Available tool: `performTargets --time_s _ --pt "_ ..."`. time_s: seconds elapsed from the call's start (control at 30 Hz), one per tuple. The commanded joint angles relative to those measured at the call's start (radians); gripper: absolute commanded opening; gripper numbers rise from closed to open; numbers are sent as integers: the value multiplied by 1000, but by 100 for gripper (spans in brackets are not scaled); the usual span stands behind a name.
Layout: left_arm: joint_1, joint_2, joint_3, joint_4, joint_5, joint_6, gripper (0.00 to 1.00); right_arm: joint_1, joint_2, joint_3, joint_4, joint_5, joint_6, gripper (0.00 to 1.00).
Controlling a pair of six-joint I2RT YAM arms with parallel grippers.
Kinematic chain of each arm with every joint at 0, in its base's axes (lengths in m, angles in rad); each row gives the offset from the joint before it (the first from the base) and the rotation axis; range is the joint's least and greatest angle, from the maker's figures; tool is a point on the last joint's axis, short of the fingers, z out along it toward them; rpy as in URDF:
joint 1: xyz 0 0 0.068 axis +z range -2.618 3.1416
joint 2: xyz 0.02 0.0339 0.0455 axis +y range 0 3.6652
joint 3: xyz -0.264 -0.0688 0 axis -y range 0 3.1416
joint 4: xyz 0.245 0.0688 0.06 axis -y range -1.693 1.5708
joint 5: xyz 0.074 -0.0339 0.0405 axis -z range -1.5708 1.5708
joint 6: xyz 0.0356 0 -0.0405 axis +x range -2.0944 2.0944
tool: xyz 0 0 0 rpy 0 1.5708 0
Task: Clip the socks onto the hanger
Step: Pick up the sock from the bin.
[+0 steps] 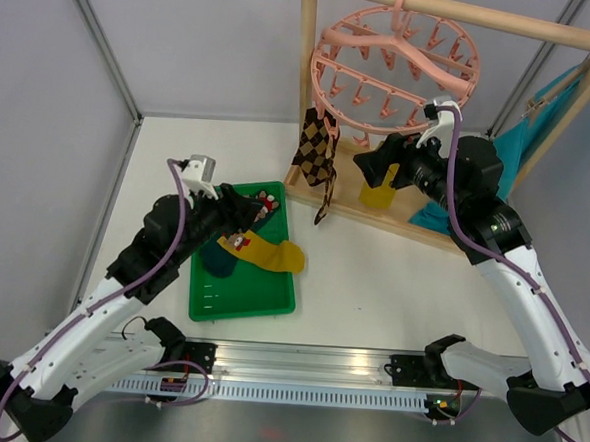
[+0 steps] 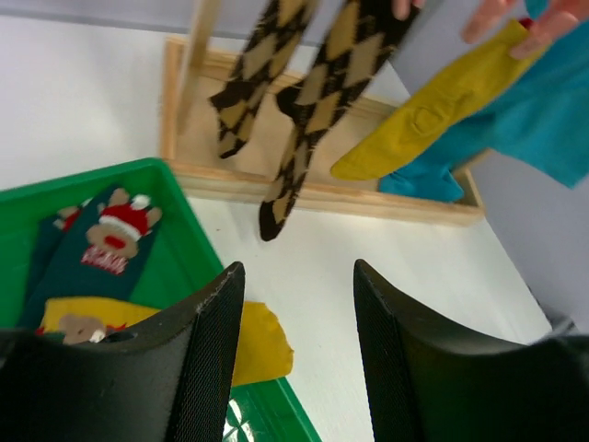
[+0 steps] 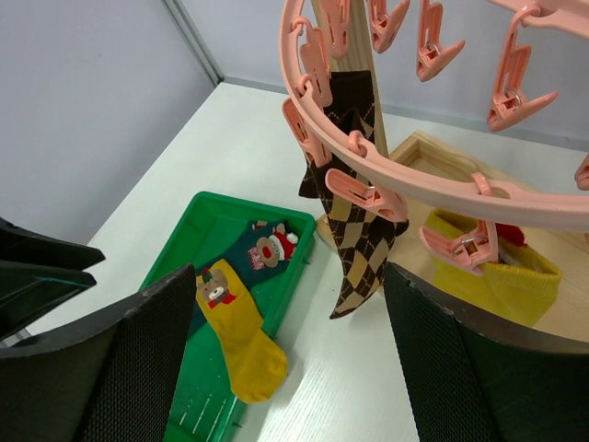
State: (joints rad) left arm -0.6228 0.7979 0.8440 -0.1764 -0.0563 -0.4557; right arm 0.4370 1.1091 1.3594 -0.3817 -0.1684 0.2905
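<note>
Where the tray [image 1: 240, 293] sits, it holds yellow and teal socks [image 1: 268, 251].

Pale grey walls [image 1: 43, 85] enclose a white table [image 1: 391, 287].

The left arm [image 1: 99, 319] and right arm [image 1: 541, 296] have white shells, black joints and purple cables [image 1: 450, 180]; the left gripper [image 2: 296, 269] has black, mesh-textured fingers [image 2: 207, 368]

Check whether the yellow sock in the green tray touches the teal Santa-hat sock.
Touching. The right wrist view shows the yellow sock lying partly over the teal Santa-hat sock, with no gap between them.
</note>
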Motion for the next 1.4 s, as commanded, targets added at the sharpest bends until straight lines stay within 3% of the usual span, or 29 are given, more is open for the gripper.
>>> performTargets --time_s 0.0,0.37,0.6,0.9,1.03,1.17,1.37 --pt "3 -90 -51 -130 -224 -135 57 5 -29 -11 12 13 18 88" --pt "3 -180 -37 -423 -479 -230 59 6 -48 -35 49 10 58 89" --pt "3 -212 -63 -532 -496 -244 61 6 -60 -74 58 20 62 90" --pt "3 -146 -172 -460 -347 -204 61 6 -81 -88 63 -3 67 92" --pt "3 -45 -195 -371 -353 -201 61 6 -75 -105 76 7 78 92" --pt "3 163 -166 -256 -356 -163 61 6 -71 -124 107 -36 91 92" --pt "52 316 -154 -210 -459 -297 61 6 -71 -132 104 -13 73 92"
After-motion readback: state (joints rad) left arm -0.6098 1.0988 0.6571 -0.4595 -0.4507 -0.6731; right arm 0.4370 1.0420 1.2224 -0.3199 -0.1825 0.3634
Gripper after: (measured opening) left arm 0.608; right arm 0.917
